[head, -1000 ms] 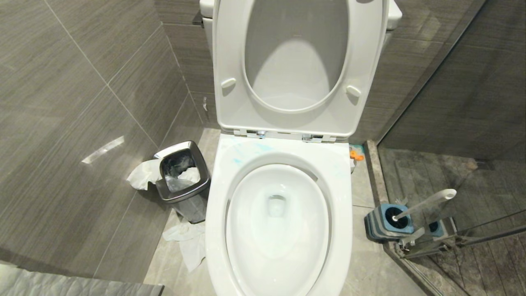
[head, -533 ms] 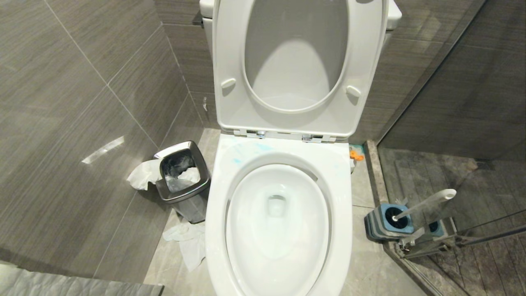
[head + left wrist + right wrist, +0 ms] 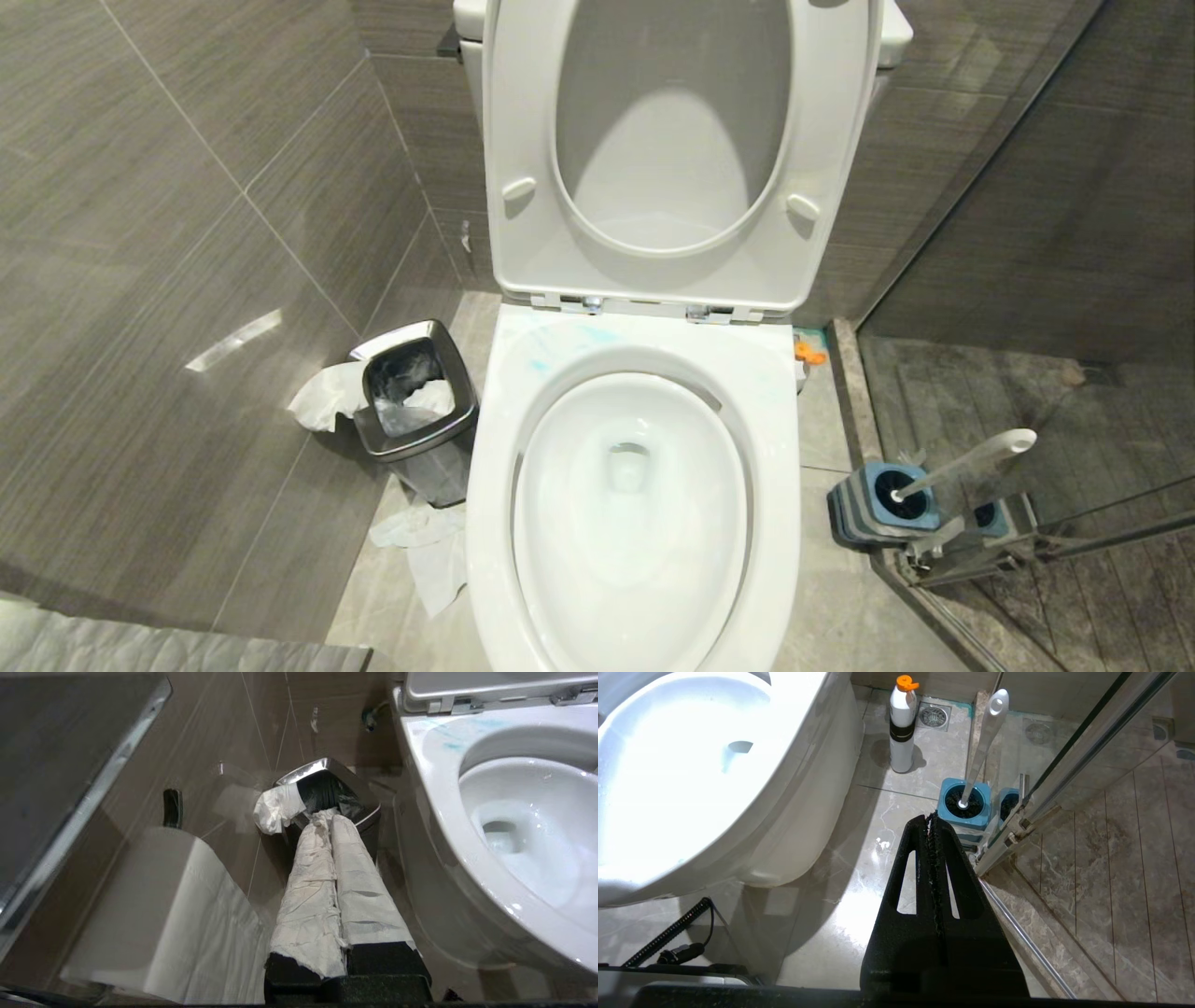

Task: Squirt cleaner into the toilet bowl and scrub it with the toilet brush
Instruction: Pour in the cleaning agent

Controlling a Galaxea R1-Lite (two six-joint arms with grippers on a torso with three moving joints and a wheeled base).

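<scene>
No legible writing. Both grippers off the head view. Left gripper [image 3: 332, 816] closed, paper-wrapped, empty; right gripper [image 3: 930, 820] closed, empty. Brush [image 3: 971, 459] in holder [image 3: 878, 509], right of bowl [image 3: 635, 523]. Cleaner [image 3: 540, 362] smeared on back rim.

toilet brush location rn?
The toilet brush stands in its blue-and-grey holder on the floor to the robot's right of the toilet bowl, against the glass shower partition, handle leaning away from the bowl.

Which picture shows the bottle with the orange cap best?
The right wrist view: the whole bottle stands upright on the floor beside the toilet. The head view shows only its orange cap peeking out behind the rim. The left wrist view doesn't show it.
</scene>
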